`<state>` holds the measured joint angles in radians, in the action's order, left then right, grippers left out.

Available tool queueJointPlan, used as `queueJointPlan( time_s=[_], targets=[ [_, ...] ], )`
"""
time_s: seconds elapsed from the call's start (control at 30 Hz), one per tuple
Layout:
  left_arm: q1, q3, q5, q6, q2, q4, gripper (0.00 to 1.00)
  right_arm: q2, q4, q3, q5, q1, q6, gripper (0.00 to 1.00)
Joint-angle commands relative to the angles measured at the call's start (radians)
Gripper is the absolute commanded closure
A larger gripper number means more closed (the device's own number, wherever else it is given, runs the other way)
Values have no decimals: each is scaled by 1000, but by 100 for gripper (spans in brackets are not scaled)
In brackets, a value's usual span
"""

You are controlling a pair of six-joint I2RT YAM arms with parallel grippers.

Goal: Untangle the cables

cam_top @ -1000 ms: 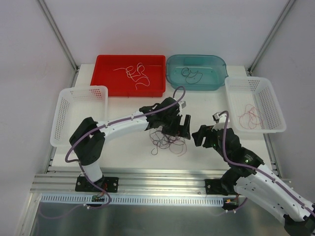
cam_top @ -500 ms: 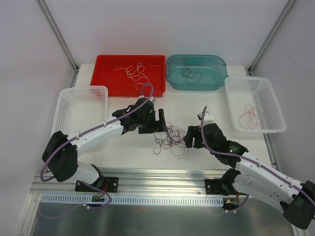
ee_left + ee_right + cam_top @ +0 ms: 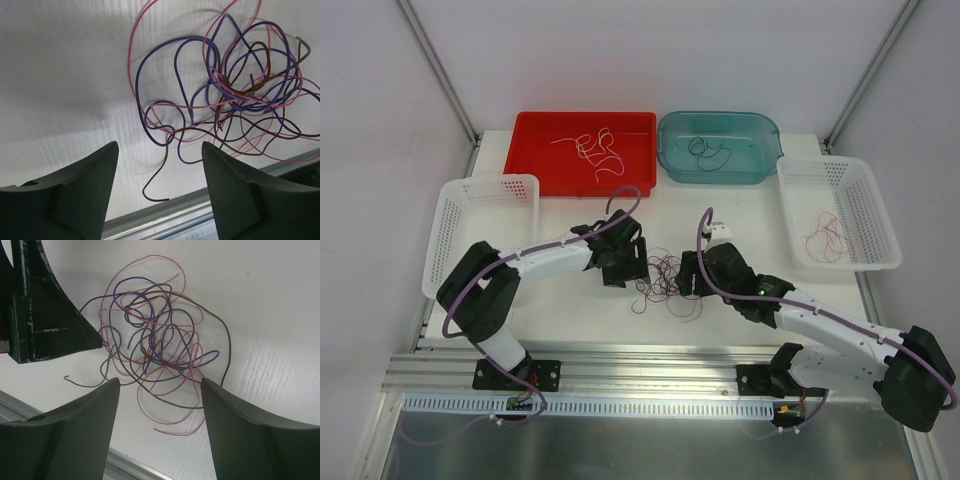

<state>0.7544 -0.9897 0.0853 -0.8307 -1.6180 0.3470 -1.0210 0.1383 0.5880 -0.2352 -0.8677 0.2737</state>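
Note:
A tangle of thin cables (image 3: 662, 282) in purple, pink and dark brown lies on the white table between my two grippers. It shows at the upper right of the left wrist view (image 3: 235, 90) and in the middle of the right wrist view (image 3: 155, 340). My left gripper (image 3: 628, 268) is open and empty just left of the tangle. My right gripper (image 3: 686, 274) is open and empty just right of it. In the right wrist view the left gripper's black finger (image 3: 45, 315) stands beside the tangle. A brown cable end (image 3: 155, 190) lies between the left fingers.
A red tray (image 3: 535, 170) at the back holds white and pink cables. A teal tub (image 3: 765, 160) holds dark cables. A white basket (image 3: 875, 250) at the right holds red-pink cables. Another white basket (image 3: 455, 200) stands at the left. A metal rail (image 3: 620, 360) runs along the table's front edge.
Both grippers have come down and closed in on the tangle: the left moved left, the right moved left. The tangle has stayed on the table.

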Motion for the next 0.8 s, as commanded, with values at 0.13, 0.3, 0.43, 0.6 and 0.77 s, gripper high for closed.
queueJointPlan(
  time_s=[0.13, 0.3, 0.43, 0.6, 0.77],
  targets=[
    [-1, -29, 2, -36, -48, -34, 42, -74, -82, 64, -65, -25, 41, 31],
    [-1, -33, 2, -42, -51, -57, 49, -117, -98, 75, -84, -33, 50, 31],
    [-1, -41, 4, -44, -54, -60, 50, -160, -112, 78, -101, -37, 61, 31],
    [-1, -41, 7, -53, -48, -63, 58, -200, -131, 78, -108, -40, 78, 32],
    [-1, -30, 1, -51, -43, -63, 88, -241, -134, 75, -134, -40, 88, 34]
  ],
)
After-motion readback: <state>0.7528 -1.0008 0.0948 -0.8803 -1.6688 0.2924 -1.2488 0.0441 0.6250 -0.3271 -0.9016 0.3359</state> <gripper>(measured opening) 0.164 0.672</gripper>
